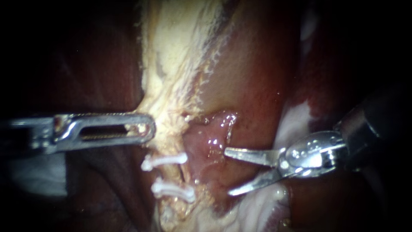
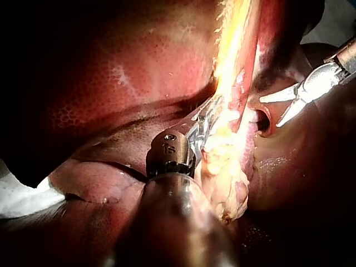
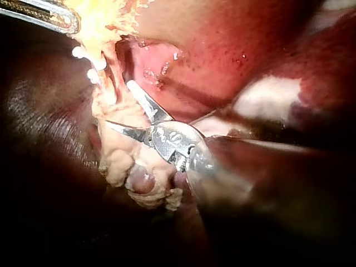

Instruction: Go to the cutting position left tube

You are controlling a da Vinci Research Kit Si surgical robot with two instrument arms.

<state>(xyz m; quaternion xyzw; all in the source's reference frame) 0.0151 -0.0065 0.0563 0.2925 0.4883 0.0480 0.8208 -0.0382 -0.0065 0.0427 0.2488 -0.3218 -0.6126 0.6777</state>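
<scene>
Tube runs near upright in the endoscope view, long axis top to bottom, crossed by two white clips; right instrument aims its spread blades at it from the side, tips just short of it, gripping nothing; left instrument pinches the pale strand just above the upper clip; dark liver lies around.

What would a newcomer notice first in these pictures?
First, the upper clip and the lower clip, both white, across the pale strand in the middle of the endoscope view. Above them the left instrument grips that strand; the right instrument stands beside them, jaws open.
</scene>
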